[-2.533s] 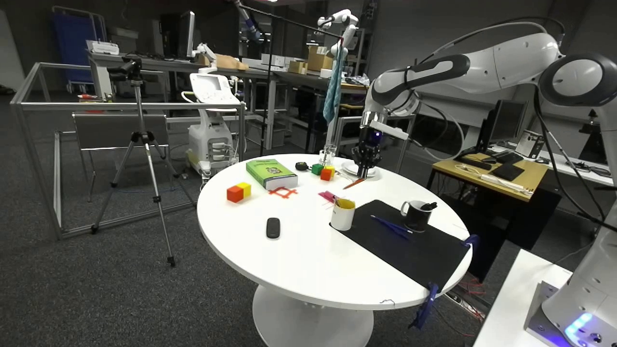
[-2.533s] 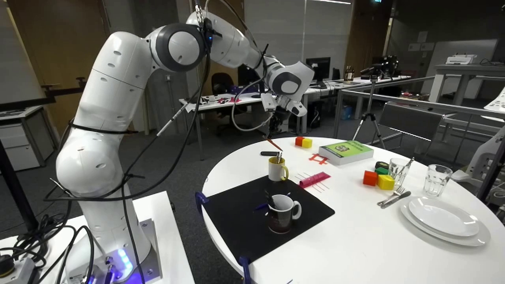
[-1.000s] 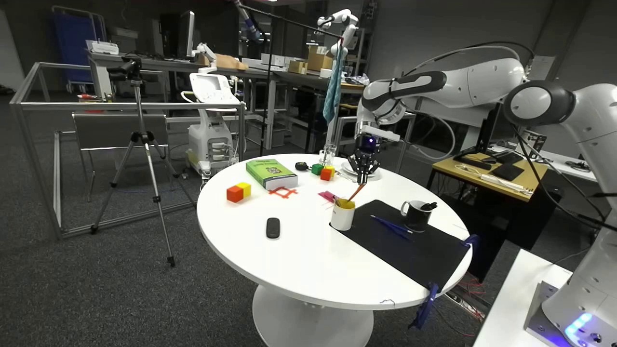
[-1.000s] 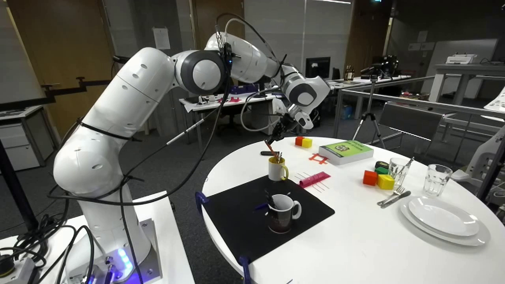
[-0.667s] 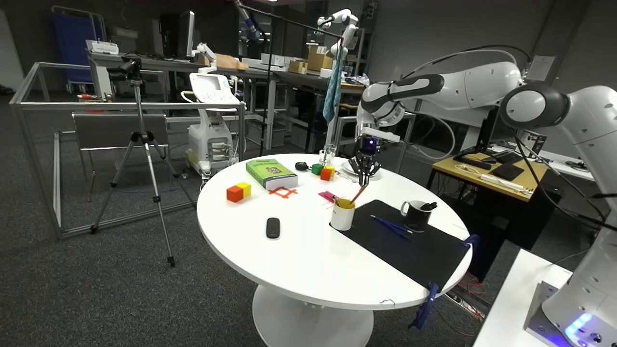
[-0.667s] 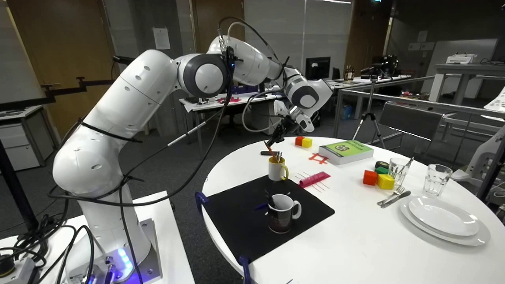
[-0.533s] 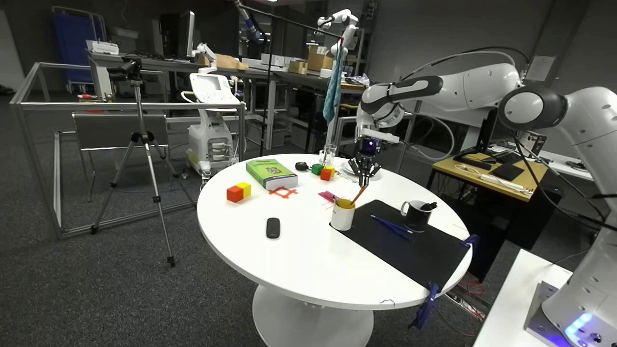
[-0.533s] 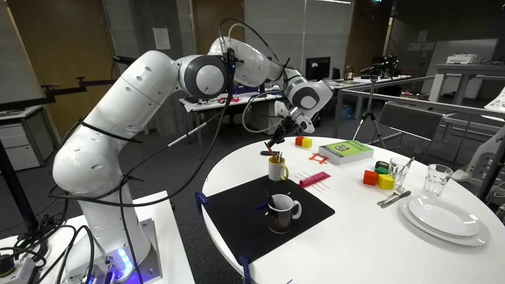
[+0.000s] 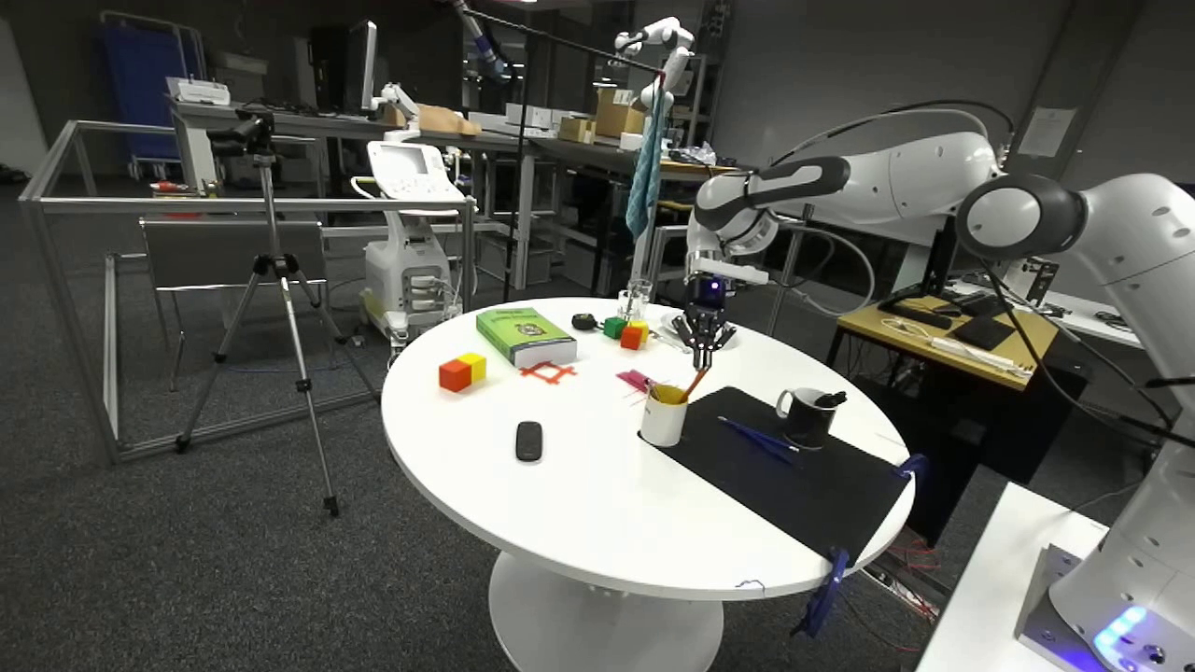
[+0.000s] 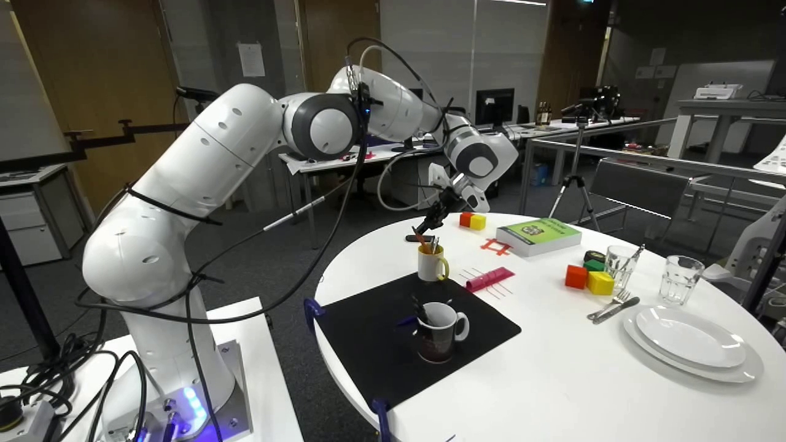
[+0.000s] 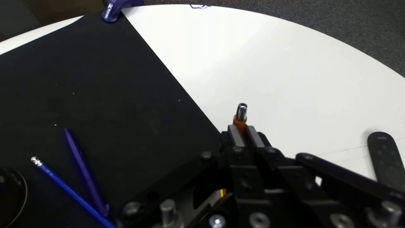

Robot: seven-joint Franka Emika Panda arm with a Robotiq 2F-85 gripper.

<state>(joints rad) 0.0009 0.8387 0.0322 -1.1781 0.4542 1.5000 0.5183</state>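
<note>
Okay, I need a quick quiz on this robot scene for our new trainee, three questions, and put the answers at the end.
1. What is the gripper shut on?
a) a fork
b) the orange pen
c) the blue pencil

2. True or false: the black remote lies off the black mat.

3. Where is the lower end of the orange pen?

Key:
1. b
2. True; it lies on the white table.
3. Inside the white mug with the yellow inside.

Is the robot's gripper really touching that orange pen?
Touching. The wrist view shows the orange pen squeezed between the fingertips of the gripper, its shiny end poking out past them.
</note>
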